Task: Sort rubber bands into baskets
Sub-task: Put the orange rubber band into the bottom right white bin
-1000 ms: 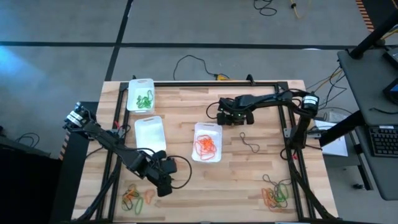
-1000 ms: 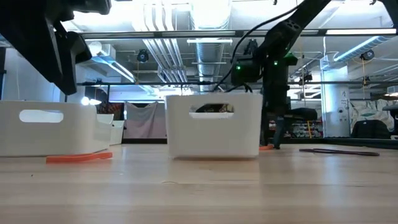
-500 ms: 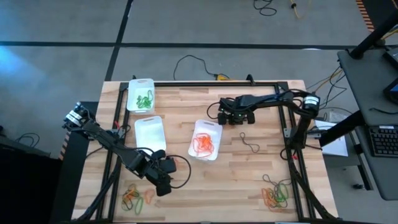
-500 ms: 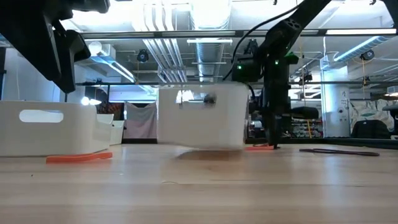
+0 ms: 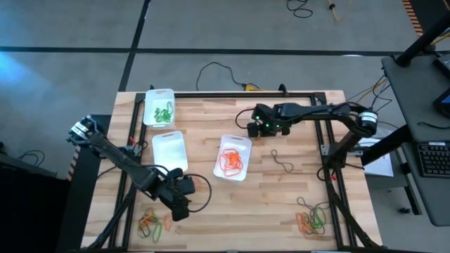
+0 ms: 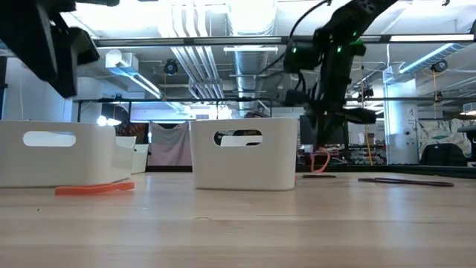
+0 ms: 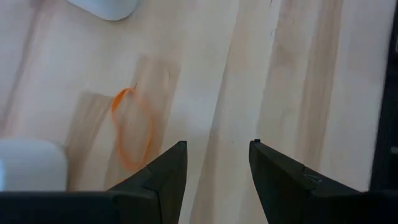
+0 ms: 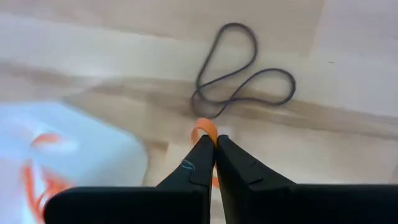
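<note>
An orange rubber band (image 8: 206,132) is pinched between the closed fingers of the right gripper (image 5: 261,127), lifted above the table (image 5: 281,204) near its far edge, beside the basket (image 5: 233,158) of orange bands. The left gripper (image 5: 177,208) hangs apart-fingered, empty, over the near-left corner

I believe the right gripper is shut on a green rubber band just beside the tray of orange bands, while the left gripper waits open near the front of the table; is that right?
Not quite: the band is orange, not green. The right wrist view shows the right gripper shut on an orange rubber band. The rest holds: it is beside the tray of orange bands, and the left gripper waits open near the front.
</note>
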{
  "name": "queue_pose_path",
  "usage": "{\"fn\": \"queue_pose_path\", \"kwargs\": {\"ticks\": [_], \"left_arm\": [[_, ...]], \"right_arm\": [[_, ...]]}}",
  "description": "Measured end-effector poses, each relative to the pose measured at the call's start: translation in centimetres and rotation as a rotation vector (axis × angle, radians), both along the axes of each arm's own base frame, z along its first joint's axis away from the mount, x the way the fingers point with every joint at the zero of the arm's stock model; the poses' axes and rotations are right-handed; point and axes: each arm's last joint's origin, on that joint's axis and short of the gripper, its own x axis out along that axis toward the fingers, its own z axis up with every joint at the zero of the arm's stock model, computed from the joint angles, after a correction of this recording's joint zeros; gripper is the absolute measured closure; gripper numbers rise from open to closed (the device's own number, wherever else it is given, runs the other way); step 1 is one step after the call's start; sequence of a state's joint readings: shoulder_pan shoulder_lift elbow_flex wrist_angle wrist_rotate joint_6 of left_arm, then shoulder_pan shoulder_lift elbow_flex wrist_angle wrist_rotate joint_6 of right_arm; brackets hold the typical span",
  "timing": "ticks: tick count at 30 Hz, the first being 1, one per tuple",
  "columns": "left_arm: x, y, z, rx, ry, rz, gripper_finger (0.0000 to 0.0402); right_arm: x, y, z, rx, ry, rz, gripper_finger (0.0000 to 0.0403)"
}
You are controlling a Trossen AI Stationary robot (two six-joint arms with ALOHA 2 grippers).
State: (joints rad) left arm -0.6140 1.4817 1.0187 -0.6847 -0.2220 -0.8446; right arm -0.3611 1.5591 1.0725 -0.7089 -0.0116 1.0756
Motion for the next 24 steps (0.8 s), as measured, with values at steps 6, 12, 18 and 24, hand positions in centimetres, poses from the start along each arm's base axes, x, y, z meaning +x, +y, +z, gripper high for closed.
{"fn": "queue_pose_path", "kwargs": {"ticks": [6, 12, 18, 24], "left_arm": [[-2.7, 1.3, 2.9, 0.028, -0.049, 0.071, 0.0244], [-4.0, 2.0, 5.8, -0.028, -0.225, 0.098, 0.0244], [-3.8, 1.8, 10.7, -0.134, -0.577, -0.066, 0.0244], [-4.2, 2.3, 13.2, -0.051, -0.716, -0.131, 0.0244]], "right_arm": [[-0.9, 2.4, 3.5, -0.076, -0.084, 0.098, 0.0394], [-1.4, 6.7, 6.3, -0.235, -0.149, 0.128, 0.0394], [0.9, 13.0, 9.3, -0.397, -0.287, 0.357, 0.0394], [4.0, 16.2, 8.3, -0.477, -0.228, 0.561, 0.0394]]}}
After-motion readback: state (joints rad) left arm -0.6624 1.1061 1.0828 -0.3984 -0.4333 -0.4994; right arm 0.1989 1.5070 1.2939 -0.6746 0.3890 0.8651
